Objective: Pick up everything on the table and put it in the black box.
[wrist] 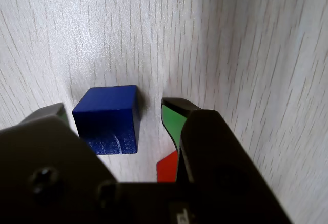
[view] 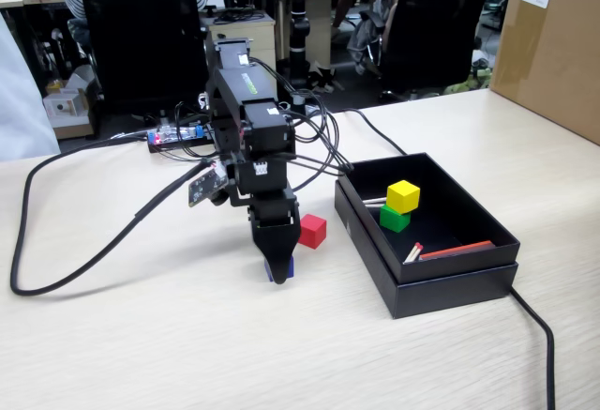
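The table [view: 112, 354] fills the lower part of the fixed view, pale wood grain, and right of centre sits the black box [view: 441, 288] with two cubes already home: the yellow cube [view: 403, 195] perched on the green cube [view: 394, 220] toward the box's upper left. A flat red strip [view: 457, 250] and a red-tipped stick [view: 412, 252] lie near the box's front wall. So by my count half the job is done, two in, two to go

The arm [view: 246, 129] stands in the middle of the frame, bent straight down to the table. Just right of it the red cube [view: 312, 231] waits on the table, untouched, between arm and box

Now the action: the pincer [view: 278, 274] is right down at the surface, left of centre, straddling the blue cube [wrist: 108, 119]. In the wrist view the jaws are open, a little wider than the cube, one on each side. There's a clear sliver of table between the cube and the right-hand jaw with its green pad [wrist: 173, 121]; the left-hand jaw looks very close, contact hard to call. Nothing gripped yet, blue flat on the table, a squeeze looks to be next
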{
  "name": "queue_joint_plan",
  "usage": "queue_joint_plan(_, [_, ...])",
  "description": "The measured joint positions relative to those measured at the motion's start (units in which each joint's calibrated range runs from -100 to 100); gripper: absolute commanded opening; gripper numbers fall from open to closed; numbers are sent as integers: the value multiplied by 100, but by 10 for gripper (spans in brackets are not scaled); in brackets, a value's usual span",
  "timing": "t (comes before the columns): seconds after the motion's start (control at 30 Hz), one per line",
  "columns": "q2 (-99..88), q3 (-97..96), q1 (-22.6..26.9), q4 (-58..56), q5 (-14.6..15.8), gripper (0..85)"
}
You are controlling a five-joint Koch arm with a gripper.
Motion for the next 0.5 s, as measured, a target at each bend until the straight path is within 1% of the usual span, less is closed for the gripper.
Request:
queue_joint_plan(0.03, [13,0,5,0,20,174])
queue_joint_plan(0.1, [13,0,5,0,68,94])
queue_joint_plan(0.13, [13,0,5,0,103,82])
queue_joint_plan(0.33, [-505,-9,5,0,190,70])
queue_joint_plan(0.43, [-1579,0,112,0,195,70])
queue_joint_plan(0.47, [-2188,274,278,0,210,72])
queue_joint_plan(0.5, [-2214,301,288,0,210,72])
